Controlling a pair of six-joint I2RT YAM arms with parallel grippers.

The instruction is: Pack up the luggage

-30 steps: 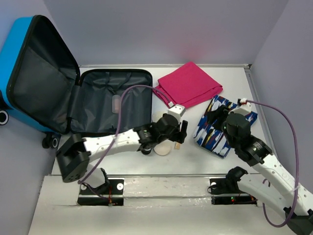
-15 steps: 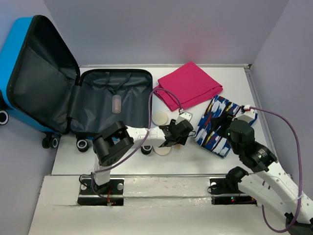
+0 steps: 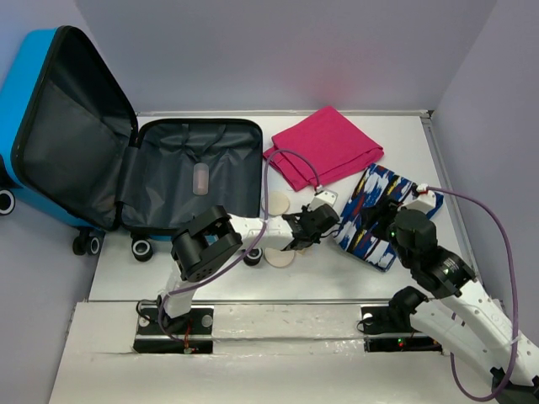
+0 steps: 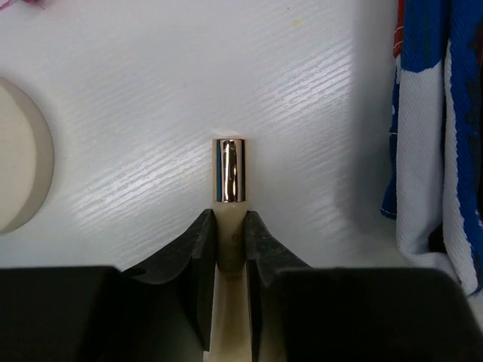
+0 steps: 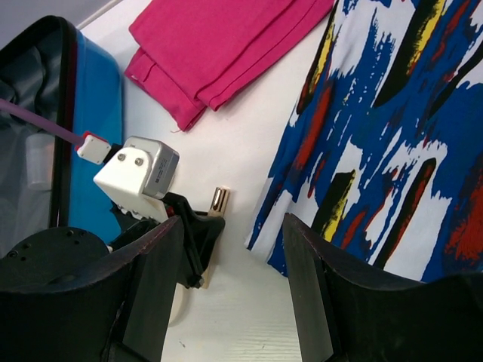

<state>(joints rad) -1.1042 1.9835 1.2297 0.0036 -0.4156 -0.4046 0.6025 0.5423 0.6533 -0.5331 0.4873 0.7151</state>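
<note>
The luggage (image 3: pixel 34 76) lies open at the back left, a bright blue shell with dark grey lining; its blue edge (image 5: pixel 94 113) shows in the right wrist view. My left gripper (image 4: pixel 229 219) is low on the table in the middle, shut on a slim cream tube with a shiny rose-gold cap (image 4: pixel 229 170) that pokes out past the fingertips. From above, the left gripper (image 3: pixel 313 229) sits just left of the patterned cloth (image 3: pixel 370 185). My right gripper (image 5: pixel 234 226) hangs open over that cloth's left edge with nothing between its fingers; the tube (image 5: pixel 219 200) shows below it.
A folded pink cloth (image 3: pixel 324 145) lies at the back centre. Two cream round discs (image 3: pixel 276 203) (image 3: pixel 280 257) lie near the left arm. A small pale item (image 3: pixel 200 178) rests inside the luggage's lower half. The blue, white and red patterned cloth (image 4: pixel 438 136) lies right of the tube.
My left arm has reached further right and lower, and its jaws have shut on the cream tube. The right arm has shifted only slightly.
</note>
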